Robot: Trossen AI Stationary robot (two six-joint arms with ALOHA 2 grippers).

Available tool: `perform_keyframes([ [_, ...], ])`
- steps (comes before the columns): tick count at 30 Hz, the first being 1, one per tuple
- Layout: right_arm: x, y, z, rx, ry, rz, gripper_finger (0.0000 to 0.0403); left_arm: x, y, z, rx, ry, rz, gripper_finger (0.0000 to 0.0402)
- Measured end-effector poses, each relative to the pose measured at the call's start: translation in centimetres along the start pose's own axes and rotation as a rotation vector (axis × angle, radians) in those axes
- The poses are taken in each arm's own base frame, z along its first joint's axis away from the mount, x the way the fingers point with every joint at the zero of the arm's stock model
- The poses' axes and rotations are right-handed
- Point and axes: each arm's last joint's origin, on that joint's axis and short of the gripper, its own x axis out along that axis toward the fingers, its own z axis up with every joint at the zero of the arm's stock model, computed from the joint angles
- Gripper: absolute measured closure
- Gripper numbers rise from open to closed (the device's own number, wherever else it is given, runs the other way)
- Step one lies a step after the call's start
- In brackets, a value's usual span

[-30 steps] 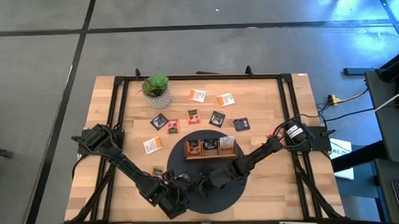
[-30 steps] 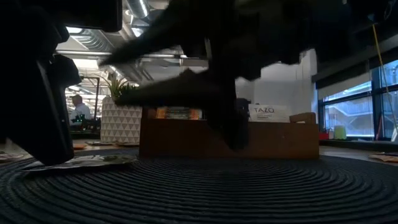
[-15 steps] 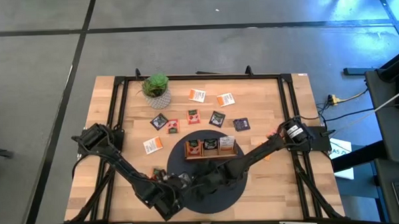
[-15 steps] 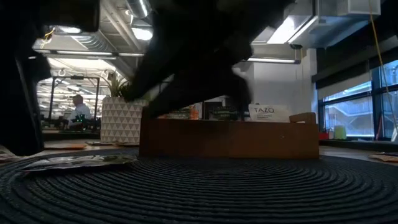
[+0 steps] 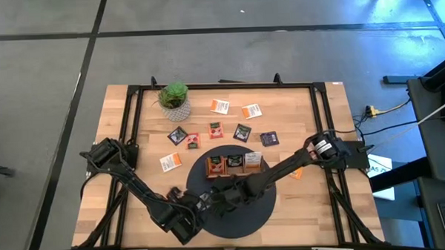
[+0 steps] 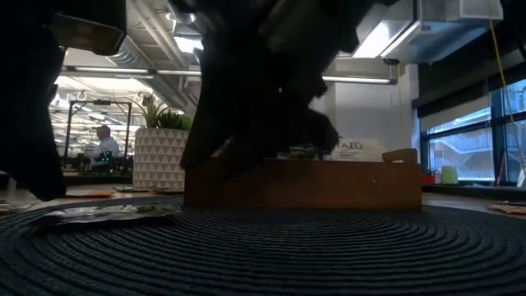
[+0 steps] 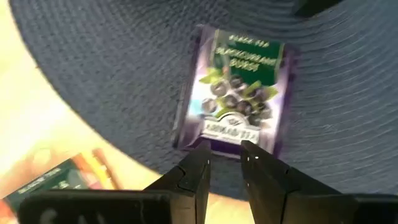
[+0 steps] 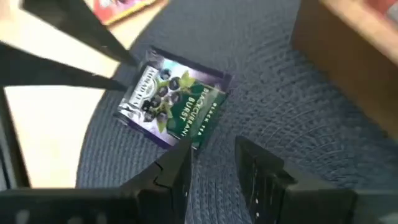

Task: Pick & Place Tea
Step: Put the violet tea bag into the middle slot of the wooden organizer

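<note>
A purple tea packet (image 7: 236, 93) (image 8: 171, 107) lies flat on the round dark mat (image 5: 244, 217), near its left rim. My left gripper (image 7: 226, 154) hovers by one short edge of the packet with only a narrow gap between its fingers. My right gripper (image 8: 211, 163) is open and comes at the packet from the opposite side, one fingertip (image 8: 181, 155) just short of a corner. Neither plainly touches it. The wooden tray (image 5: 235, 165) stands at the mat's far edge and holds three packets.
Several more packets lie on the bare wood beyond the tray, among them a white-orange one (image 5: 219, 106), a black-green one (image 5: 242, 132) and a purple one (image 5: 269, 139). Another packet (image 7: 59, 180) sits just off the mat's left rim. The potted plant (image 5: 174, 98) stands at the far left.
My right gripper has moved over the mat toward the table's far side, closing in on the purple packet. My left gripper has drawn back a little toward the table's left. The packet has stayed flat on the mat.
</note>
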Motion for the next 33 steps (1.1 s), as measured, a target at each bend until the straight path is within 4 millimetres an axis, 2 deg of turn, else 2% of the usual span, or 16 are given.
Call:
perform_keyframes([
  [8,1.9,-0.3,-1.1,0.064,0.084,0.025,0.0278,1.1,0.5,-0.5,-0.049,-0.003,-0.037,0.0318],
  [12,2.0,-0.3,-1.1,0.063,0.082,0.027,0.0278,1.8,0.8,-1.0,-0.081,-0.009,-0.093,0.0318],
  [20,2.2,0.1,-1.0,0.057,0.078,0.090,0.0277,1.9,0.9,-1.2,-0.080,-0.008,-0.098,0.0317],
  [33,2.3,0.5,-0.9,0.061,0.099,0.155,0.0248,2.0,0.9,-1.4,-0.078,-0.001,-0.098,0.0318],
])
